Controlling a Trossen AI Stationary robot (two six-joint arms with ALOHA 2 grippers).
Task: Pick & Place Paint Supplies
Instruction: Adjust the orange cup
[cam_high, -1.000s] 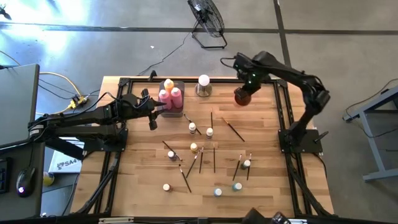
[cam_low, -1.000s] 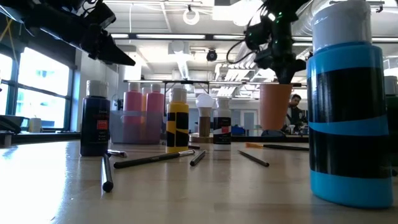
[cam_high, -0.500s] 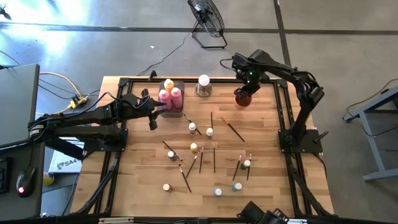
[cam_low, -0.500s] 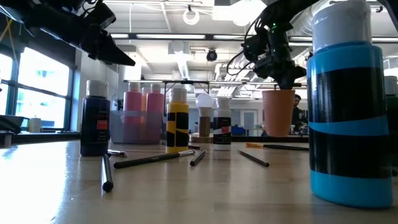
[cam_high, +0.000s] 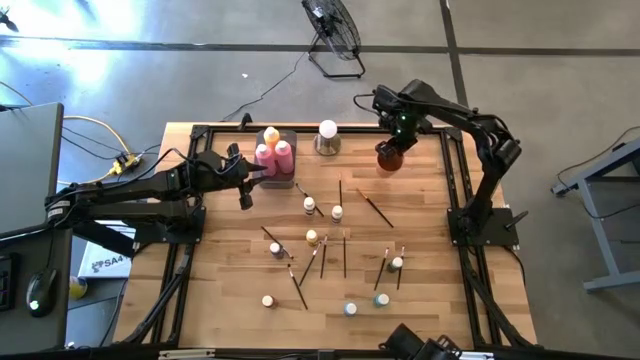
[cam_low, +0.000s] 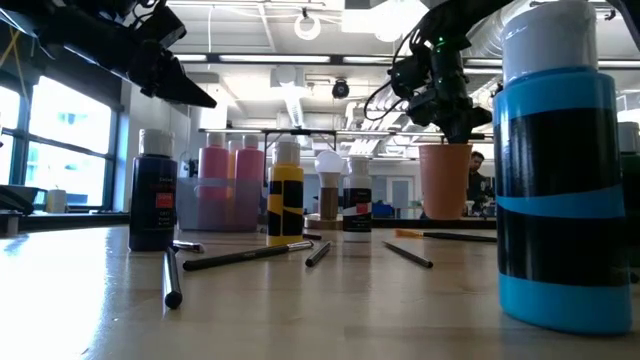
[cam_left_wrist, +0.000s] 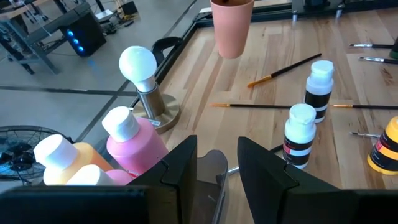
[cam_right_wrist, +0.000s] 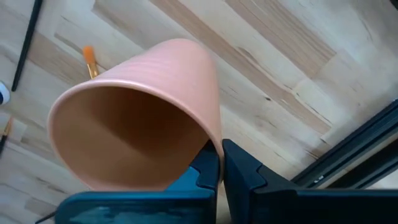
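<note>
High: paintbrushes (cam_high: 344, 250) and small paint bottles (cam_high: 311, 206) scattered mid-table; thin, light, roll easily, so pinch mid-handle.
Low: right gripper (cam_low: 447, 128) above orange cup (cam_low: 445, 181).
Left wrist: left gripper (cam_left_wrist: 216, 171) part-spread, empty, by pink bottle (cam_left_wrist: 134, 144); smooth plastic, grip body.
Right wrist: fingers (cam_right_wrist: 244, 171) pinching the cup rim.

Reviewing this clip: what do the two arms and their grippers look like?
Both arms are dark, jointed and tubular. The right arm shows a small green light near its wrist. The left gripper has broad, flat black fingers; the right gripper has black fingers on a blue-tinted base.
</note>
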